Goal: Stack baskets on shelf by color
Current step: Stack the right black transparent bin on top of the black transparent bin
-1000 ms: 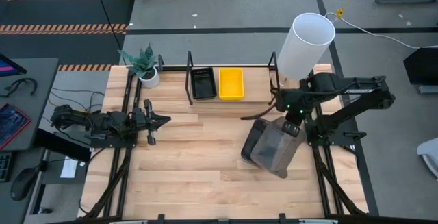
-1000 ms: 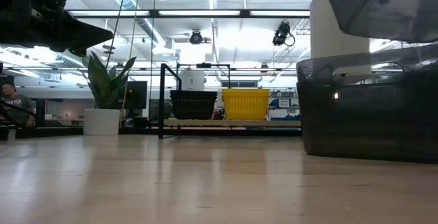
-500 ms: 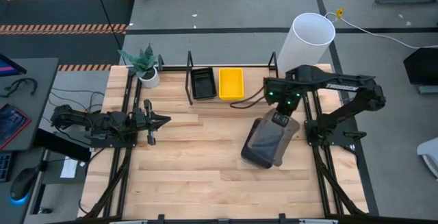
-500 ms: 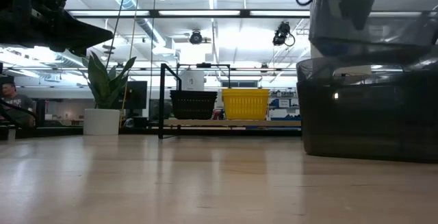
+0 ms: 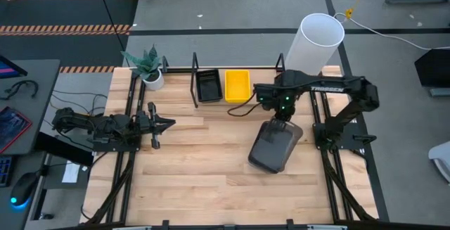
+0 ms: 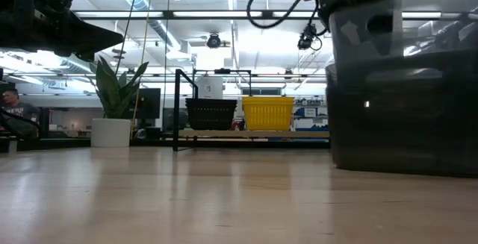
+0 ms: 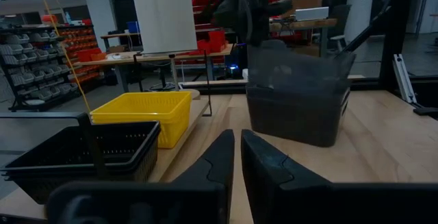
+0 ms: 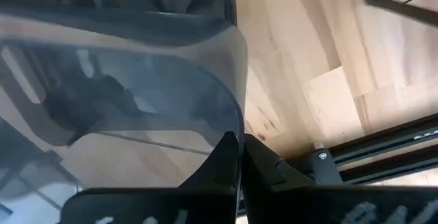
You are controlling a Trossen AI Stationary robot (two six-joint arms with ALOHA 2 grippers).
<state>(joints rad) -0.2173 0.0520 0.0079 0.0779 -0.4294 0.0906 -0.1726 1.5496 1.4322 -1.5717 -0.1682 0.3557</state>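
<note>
Right tool (image 5: pixel 280 115) pinched shut on grey basket (image 5: pixel 273 145) rim, centre-right of frame; shelf (image 5: pixel 235 68) lies up-left, nearer right arm; left tool (image 5: pixel 167 124) idle, near closed.

Both arms are dark, jointed and slim. The right arm carries small green lights near its wrist, white lettering along one link, and a looping black cable at about nine o'clock of it.
</note>
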